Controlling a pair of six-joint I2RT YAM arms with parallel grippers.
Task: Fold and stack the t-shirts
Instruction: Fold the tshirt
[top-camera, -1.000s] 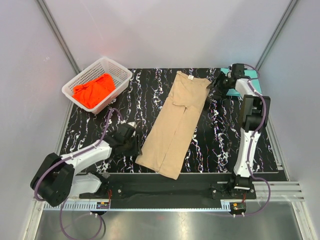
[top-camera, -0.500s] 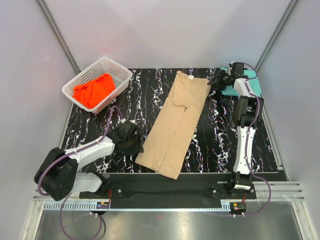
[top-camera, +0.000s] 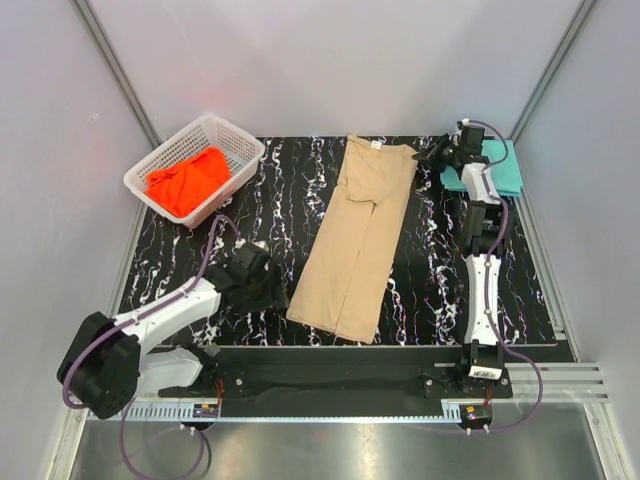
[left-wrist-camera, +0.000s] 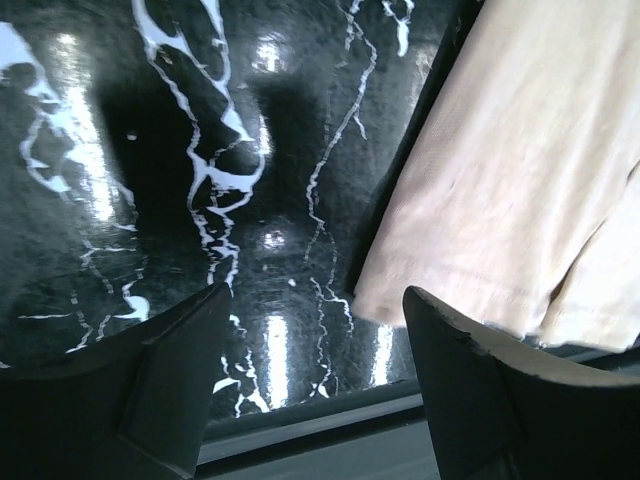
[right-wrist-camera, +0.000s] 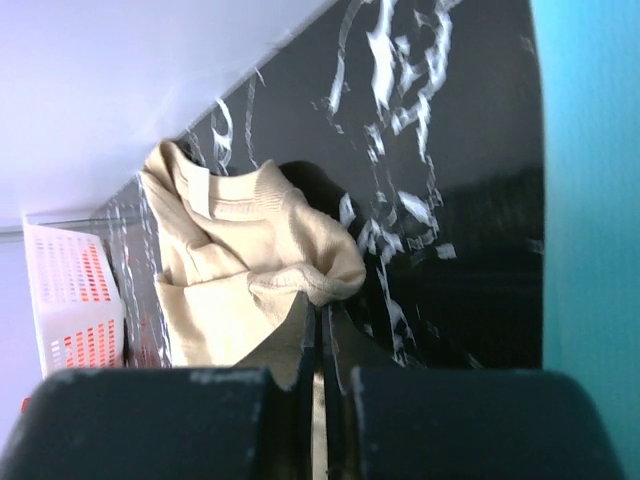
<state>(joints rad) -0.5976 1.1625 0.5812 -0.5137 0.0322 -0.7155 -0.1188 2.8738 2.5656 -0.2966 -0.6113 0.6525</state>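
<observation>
Pinching tan t-shirt (top-camera: 360, 235) apparently, right gripper (right-wrist-camera: 321, 322) closed, left gripper (left-wrist-camera: 315, 295) spread empty, orange t-shirt (top-camera: 188, 180) in basket (top-camera: 243, 147)

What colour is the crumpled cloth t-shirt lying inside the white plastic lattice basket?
Bright orange-red; the crumpled cloth t-shirt shows best in the top external view.

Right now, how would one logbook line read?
left gripper: open, by near corner of tan t-shirt | right gripper: shut on far corner of tan t-shirt | orange t-shirt: in basket
</observation>
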